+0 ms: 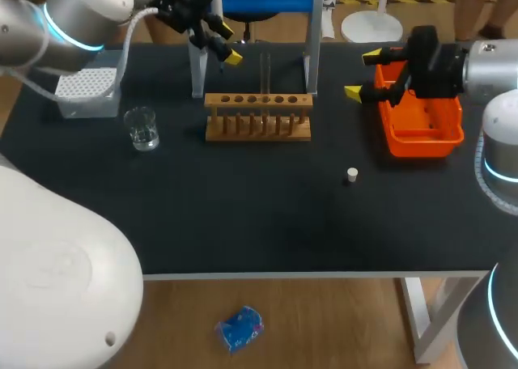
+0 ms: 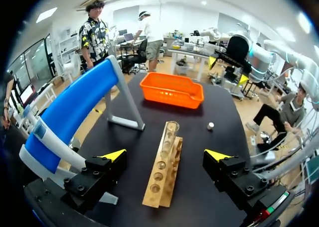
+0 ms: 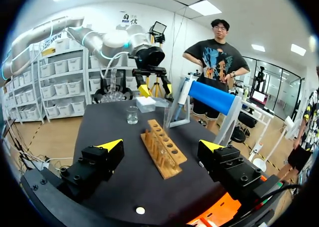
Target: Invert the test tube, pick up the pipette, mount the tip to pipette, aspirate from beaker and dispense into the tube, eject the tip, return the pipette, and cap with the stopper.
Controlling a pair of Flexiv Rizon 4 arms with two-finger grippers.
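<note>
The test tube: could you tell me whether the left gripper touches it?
Apart: the left wrist view shows the test tube ahead of the open left gripper, touching neither finger.

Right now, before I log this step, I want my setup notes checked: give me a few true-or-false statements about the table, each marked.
A test tube stands upright in the wooden rack. True.
The stopper caps the tube. False: it lies on the table, apart from the rack.
The left pincer and right pincer are open, holding nothing. True.
The beaker sits inside the orange basket. False: it stands on the table, on the rack's other side from the basket.
</note>
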